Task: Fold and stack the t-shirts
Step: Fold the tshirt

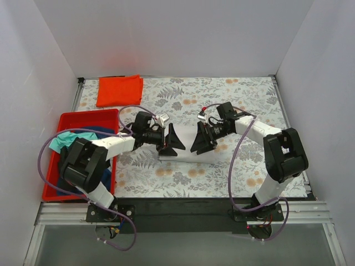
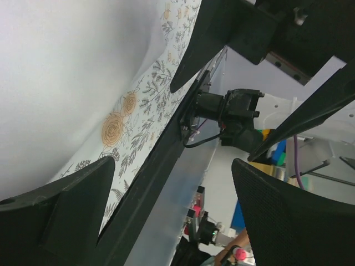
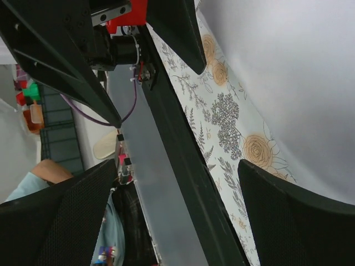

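in the middle of the table covering [image 1: 183, 177] a white tee [image 1: 186, 145] is laid flat, judged to be partly folded since only a small block of it is seen, and it is flanked by both grippers. the left gripper [image 1: 176, 142] is held spread wide at its left edge and the right gripper [image 1: 198, 142] is spread wide at its right edge; nothing is gripped by either. to the left, in the red bin [image 1: 83, 116], a teal tee [image 1: 62, 142] and darker ones [image 1: 102, 132] are heaped unfolded. at the far left an orange tee [image 1: 119, 90] is laid folded square. one tee is judged finished; the white one is to be completed and stacked, and the binned ones are all left to be folded
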Motion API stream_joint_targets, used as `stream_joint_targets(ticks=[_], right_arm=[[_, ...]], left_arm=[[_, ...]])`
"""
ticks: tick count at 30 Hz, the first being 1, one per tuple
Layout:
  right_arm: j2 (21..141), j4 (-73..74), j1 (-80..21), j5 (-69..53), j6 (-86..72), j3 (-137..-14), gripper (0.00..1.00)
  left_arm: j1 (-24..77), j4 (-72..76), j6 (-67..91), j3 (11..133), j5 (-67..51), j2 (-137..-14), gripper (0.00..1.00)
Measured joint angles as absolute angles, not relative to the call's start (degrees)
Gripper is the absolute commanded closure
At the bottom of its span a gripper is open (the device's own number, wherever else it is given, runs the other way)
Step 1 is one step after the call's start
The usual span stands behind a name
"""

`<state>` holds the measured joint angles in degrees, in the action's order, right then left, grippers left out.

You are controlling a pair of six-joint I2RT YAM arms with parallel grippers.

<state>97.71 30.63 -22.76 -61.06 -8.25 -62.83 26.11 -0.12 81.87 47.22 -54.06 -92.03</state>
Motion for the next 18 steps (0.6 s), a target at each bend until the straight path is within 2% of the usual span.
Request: stream_joint_targets(ticks=[8, 18], right_arm=[[105.43, 19.7, -23.7, -61.67, -13.67, -55.42, 0.02], [111.57, 19.57, -19.4, -68.6, -7.97, -53.91, 0.01]], left_arm=[[25.21, 9.74, 86.37, 42.57, -55.4, -102.0, 0.14], [19.97, 17.17, 85.67, 39.92, -63.13, -106.91, 0.16]])
